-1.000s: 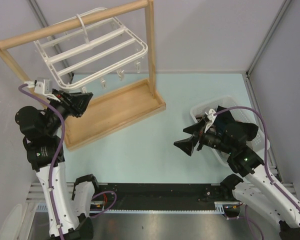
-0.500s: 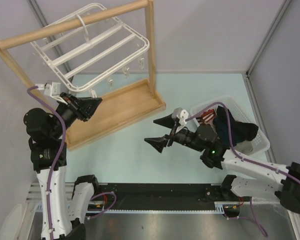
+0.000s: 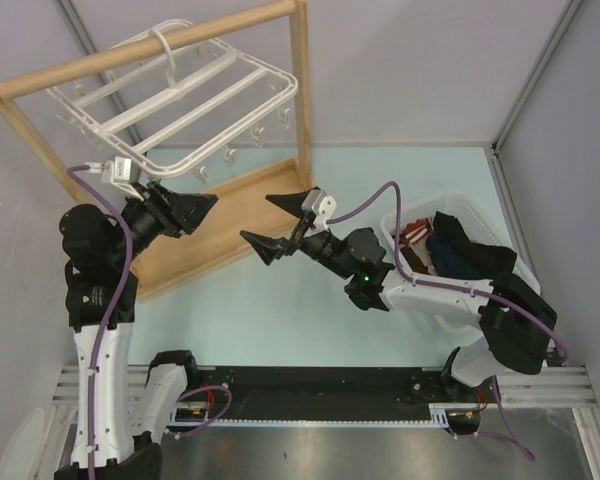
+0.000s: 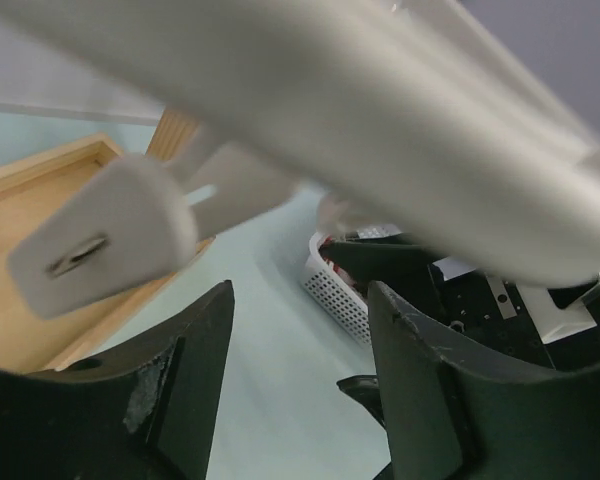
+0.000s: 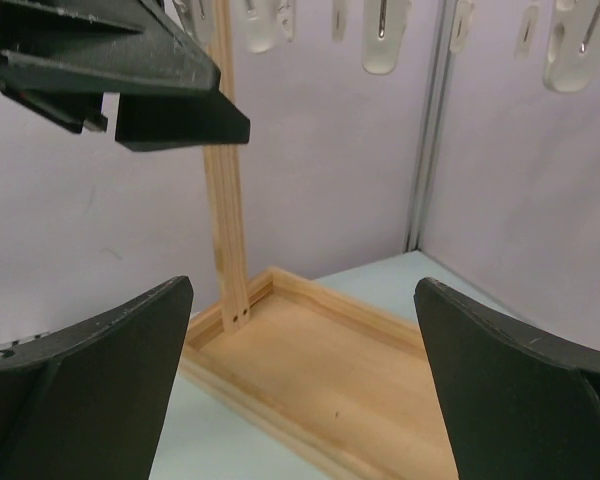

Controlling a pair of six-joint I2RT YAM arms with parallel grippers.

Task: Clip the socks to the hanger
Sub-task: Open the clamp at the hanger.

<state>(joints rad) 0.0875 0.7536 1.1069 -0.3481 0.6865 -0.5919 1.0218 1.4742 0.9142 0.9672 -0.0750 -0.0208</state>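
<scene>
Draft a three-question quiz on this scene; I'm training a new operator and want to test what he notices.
1. True or false: a sock is clipped to the hanger.
2. Where are the socks? A) stand's base B) white basket C) tabletop.
3. What does the right pincer hold?
Key: 1 false, the hanger is bare; 2 B; 3 nothing, it is open.

Grey walls (image 3: 410,70), pale green table (image 3: 450,170), wooden stand (image 3: 304,140)
</scene>
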